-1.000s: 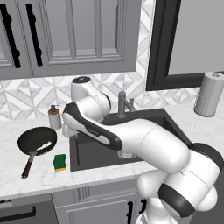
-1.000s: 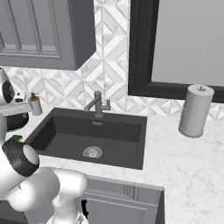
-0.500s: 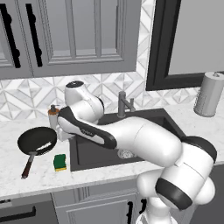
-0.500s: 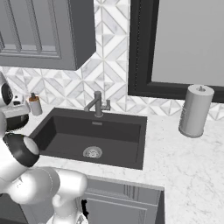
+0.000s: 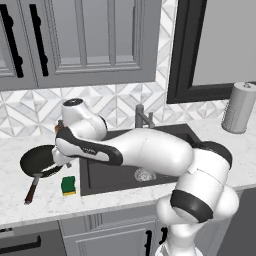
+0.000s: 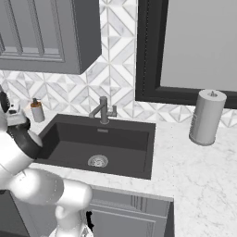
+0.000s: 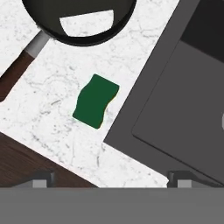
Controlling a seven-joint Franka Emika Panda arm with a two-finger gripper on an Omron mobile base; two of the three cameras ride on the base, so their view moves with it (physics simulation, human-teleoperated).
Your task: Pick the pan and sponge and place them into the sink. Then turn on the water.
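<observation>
The tool hangs over the counter with its 2 tips spread wide at the bottom edge of the hand view, gripping nothing. The sponge lies just left of centre in that view, above the gap between the tips and a little left of it, so the nearest move looks like a drop with a slight shift toward frame left. Its long axis runs from upper right to lower left, tilted against the line joining the 2 tips; a small wrist roll would probably square them to its narrow sides.

The pan sits at the top of the hand view, apart from the sponge, with its handle running down toward the left edge. In the left base view the pan is at centre left, the sponge just below and right of it, beside the sink.

Open room is fair: bare counter surrounds the sponge, the sink rim passes close on its right, and the counter's front edge crosses the lower left of the hand view. The basin is empty apart from its drain.
</observation>
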